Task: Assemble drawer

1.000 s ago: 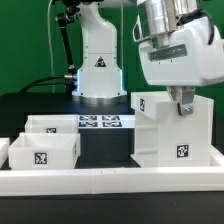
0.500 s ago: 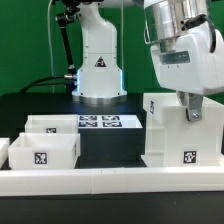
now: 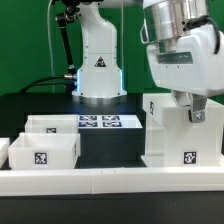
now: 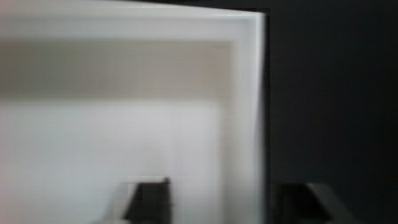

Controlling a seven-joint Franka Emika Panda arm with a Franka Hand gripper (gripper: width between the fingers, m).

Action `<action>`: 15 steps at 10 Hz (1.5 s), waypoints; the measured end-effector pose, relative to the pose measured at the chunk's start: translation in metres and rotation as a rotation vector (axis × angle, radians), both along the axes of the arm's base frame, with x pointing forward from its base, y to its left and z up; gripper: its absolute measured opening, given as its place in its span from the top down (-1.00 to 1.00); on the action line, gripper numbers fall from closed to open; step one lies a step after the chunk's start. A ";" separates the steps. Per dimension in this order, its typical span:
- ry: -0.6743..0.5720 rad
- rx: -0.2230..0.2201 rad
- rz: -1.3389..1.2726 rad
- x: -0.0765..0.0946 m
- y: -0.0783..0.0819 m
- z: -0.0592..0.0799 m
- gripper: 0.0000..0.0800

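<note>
The drawer's tall white box shell [image 3: 180, 135] stands on the black table at the exterior view's right, tags on its front. My gripper [image 3: 190, 108] is at the shell's top edge. In the wrist view the gripper [image 4: 233, 202] is open and straddles the shell's thin side wall [image 4: 249, 110], with a dark finger [image 4: 151, 203] on each side and a gap to the wall. Two shallow white trays lie at the exterior view's left, one in front [image 3: 42, 152] and one behind [image 3: 55, 125].
A long low white rail [image 3: 110, 178] runs along the table's front, just before the trays and the shell. The marker board [image 3: 100, 123] lies flat between the trays and the shell. The arm's white base [image 3: 98, 62] stands at the back.
The box shell and my gripper shifted toward the exterior view's right one second ago. Since half a second ago the shell has stayed put, and the gripper has barely moved.
</note>
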State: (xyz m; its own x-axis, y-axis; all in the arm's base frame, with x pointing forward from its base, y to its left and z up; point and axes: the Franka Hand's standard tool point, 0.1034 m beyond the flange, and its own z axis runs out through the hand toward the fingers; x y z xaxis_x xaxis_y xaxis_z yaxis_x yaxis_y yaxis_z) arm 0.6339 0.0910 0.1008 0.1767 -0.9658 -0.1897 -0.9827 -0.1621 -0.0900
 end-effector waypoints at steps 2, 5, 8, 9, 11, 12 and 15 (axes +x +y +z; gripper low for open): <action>-0.003 0.002 0.052 0.000 0.002 0.005 -0.33; 0.010 0.010 0.215 -0.016 0.008 0.023 -0.61; -0.009 0.017 0.285 -0.030 -0.007 0.028 -0.62; -0.009 0.017 0.288 -0.031 -0.008 0.028 -0.62; -0.015 0.016 0.327 -0.031 -0.007 0.027 -0.62; -0.037 0.009 0.450 -0.032 -0.008 0.026 -0.62; -0.071 -0.046 0.878 -0.032 -0.012 0.028 -0.62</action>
State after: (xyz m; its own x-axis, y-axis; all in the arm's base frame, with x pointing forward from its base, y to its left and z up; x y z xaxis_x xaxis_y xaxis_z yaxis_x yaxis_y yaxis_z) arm 0.6015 0.0791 0.1285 0.8686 -0.4822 -0.1143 -0.4939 -0.8610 -0.1211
